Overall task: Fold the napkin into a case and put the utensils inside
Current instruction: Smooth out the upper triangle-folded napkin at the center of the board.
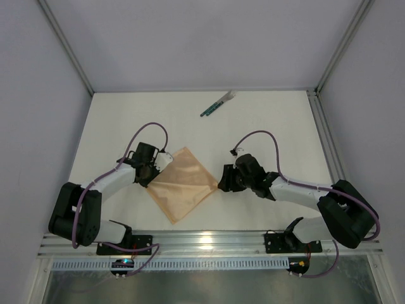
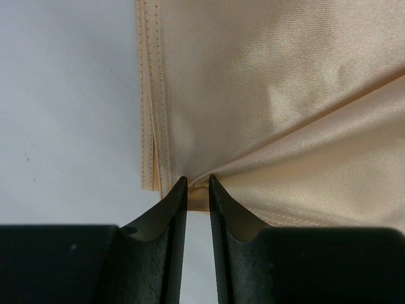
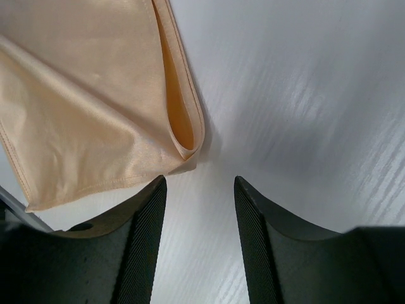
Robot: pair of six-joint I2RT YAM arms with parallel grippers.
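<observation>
The napkin (image 1: 182,185) is laid flat on the white desk (image 1: 285,139), between the two arms and near their bases. It is folded into a near-square and turned as a diamond, so that one corner is pointed to the far side, one to the near edge and one to each arm. No clear long axis can be made out. Several stacked hems are seen along its edge in the left wrist view, and a doubled, looped fold is seen at its corner in the right wrist view.

The napkin's left corner is pinched by the left gripper (image 2: 197,180). Its fingers (image 2: 174,209) are drawn narrow, and the cloth is gathered into creases that run into the slit between them.

The right gripper (image 3: 197,183) is held low over the desk at the napkin's right corner, with its jaws set apart. Only bare desk is seen between them. The folded corner lies just beside the tip of one finger (image 3: 149,215), and whether it is touched cannot be told.

The utensils (image 1: 218,104) are laid close together on the far part of the desk, well apart from the napkin. Their long axis runs diagonally, with the dark green handles toward the near left and the pale ends toward the far right.
</observation>
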